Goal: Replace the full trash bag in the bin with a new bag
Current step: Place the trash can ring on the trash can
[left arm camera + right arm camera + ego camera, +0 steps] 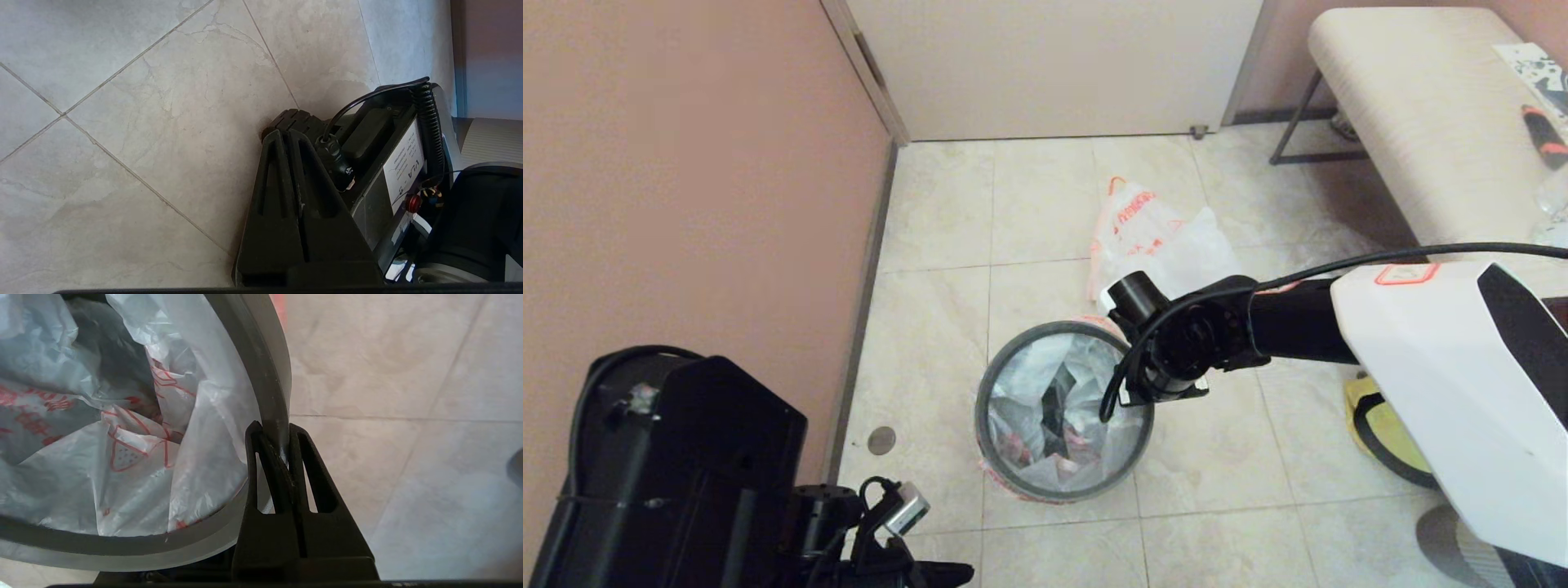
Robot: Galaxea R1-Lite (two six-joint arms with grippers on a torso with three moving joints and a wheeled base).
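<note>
Right tool (273, 435) was pinched shut on the dark grey hoop (267, 381) of the small round black plastic bin (1064, 408), probably seating the thin red-printed white new bag (135, 457) lining it. Lumpy white full bag (1147, 237) sat on the floor just behind; left tool (286, 136) parked low, closed, empty.

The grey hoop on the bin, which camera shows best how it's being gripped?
The right wrist view: the right gripper is shut on the grey hoop. The head view shows the whole hoop, grip hidden; the left wrist view shows none.
</note>
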